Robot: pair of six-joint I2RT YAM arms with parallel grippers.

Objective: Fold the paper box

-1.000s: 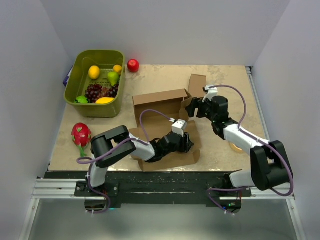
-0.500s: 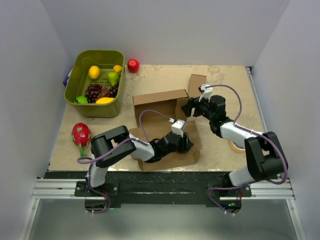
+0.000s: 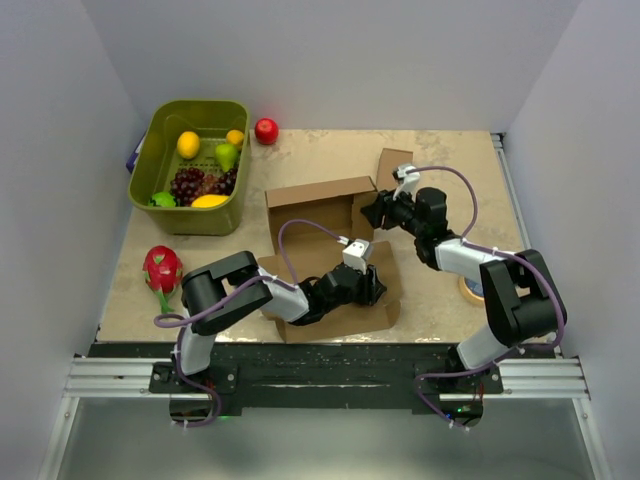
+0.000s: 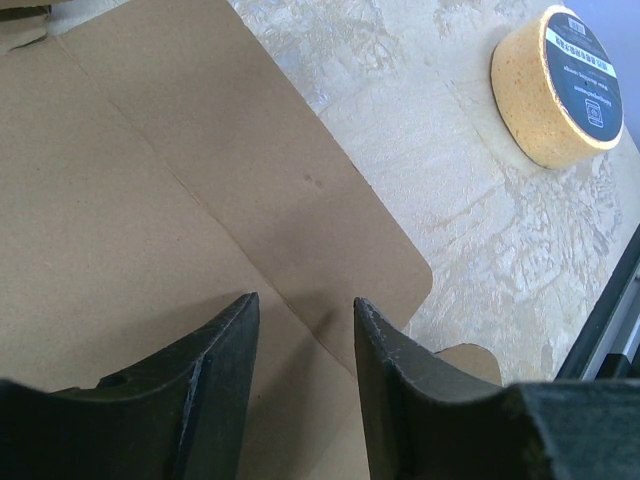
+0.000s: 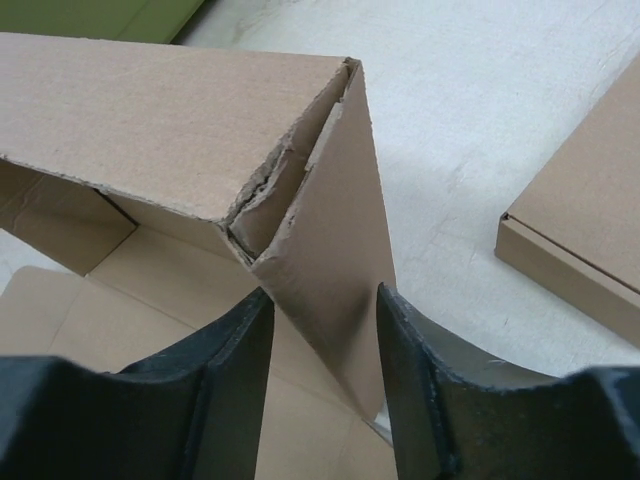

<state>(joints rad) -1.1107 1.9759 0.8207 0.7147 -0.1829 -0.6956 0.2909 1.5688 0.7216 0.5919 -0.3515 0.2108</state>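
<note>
top external view shows the paper box point(image 3: 316, 197) mid-table, its back wall raised and its front panel lying flat under the left gripper point(image 4: 303, 305), whose fingers stand partly apart over bare cardboard. the right gripper point(image 5: 320, 300) straddles the upright side flap at the box's right corner. i cannot tell whether its fingers pinch the flap or only flank it.

Right of the paper box point(image 3: 315, 195), the right arm point(image 3: 462, 258) covers half of the tape roll point(image 3: 468, 292) in the overhead view. The flat cardboard piece point(image 5: 590, 210), also right of it, runs off the wrist view's edge. Whether the right claw point(image 5: 320, 298) pinches the box's flap is unclear.
</note>
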